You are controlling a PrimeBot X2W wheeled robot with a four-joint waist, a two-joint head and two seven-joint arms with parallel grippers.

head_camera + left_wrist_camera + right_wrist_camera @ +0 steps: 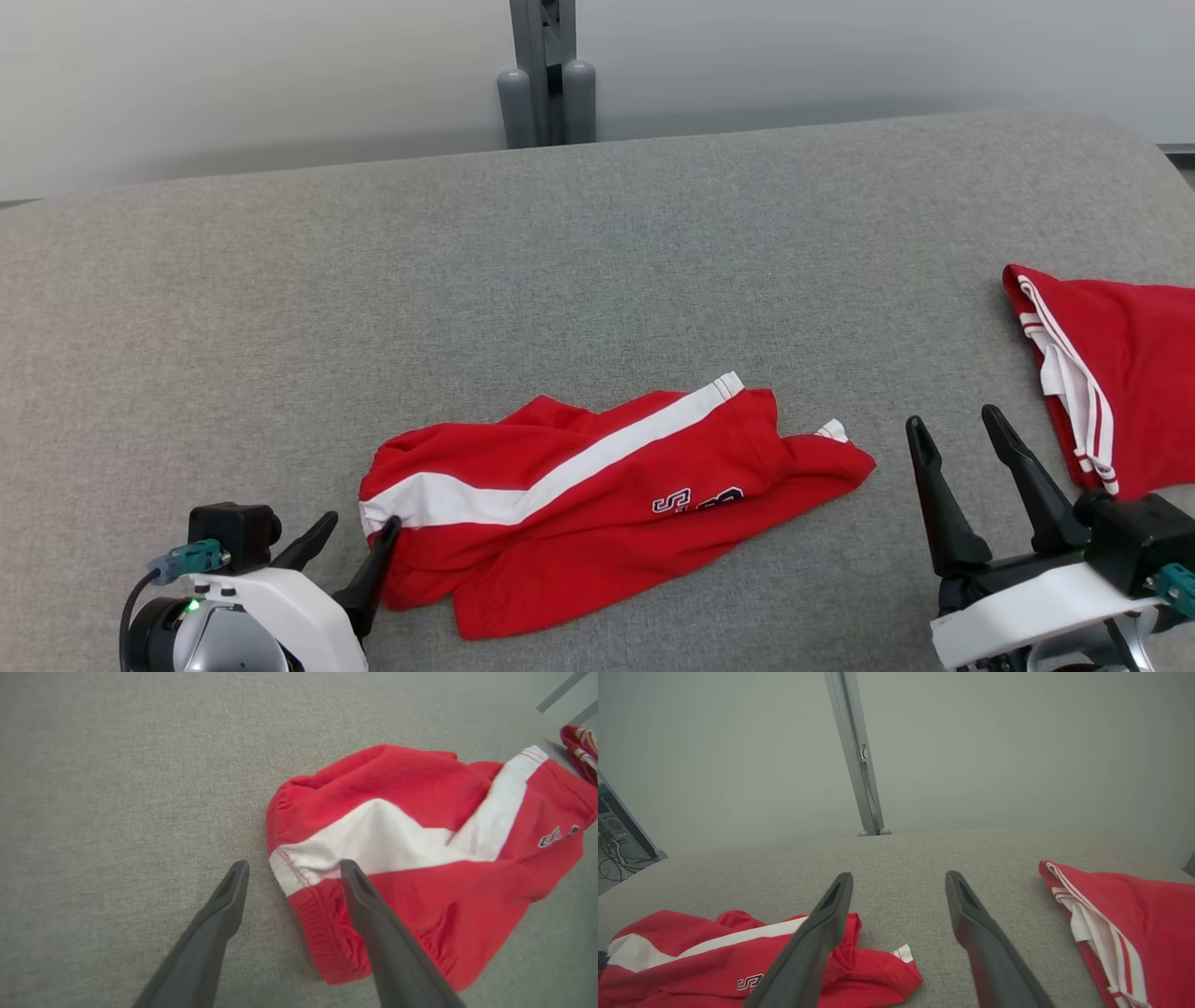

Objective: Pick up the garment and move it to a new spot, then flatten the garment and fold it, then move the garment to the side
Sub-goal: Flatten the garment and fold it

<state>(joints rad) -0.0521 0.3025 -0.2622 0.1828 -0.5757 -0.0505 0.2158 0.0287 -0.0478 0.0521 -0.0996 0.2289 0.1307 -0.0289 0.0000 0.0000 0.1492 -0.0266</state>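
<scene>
The garment, red shorts with a white side stripe and dark lettering, lies crumpled on the grey padded surface near its front edge. My left gripper is open at the garment's left end. In the left wrist view the left gripper straddles the waistband edge of the garment, one finger over the cloth and the other over bare surface. My right gripper stands open to the right of the shorts, nothing between its fingers. The right gripper has the garment at its lower left.
A second red garment with white trim lies at the right edge, just beyond my right gripper; it also appears as the red cloth on the right. A grey post rises behind the surface's far edge. Bare surface stretches across the middle and back.
</scene>
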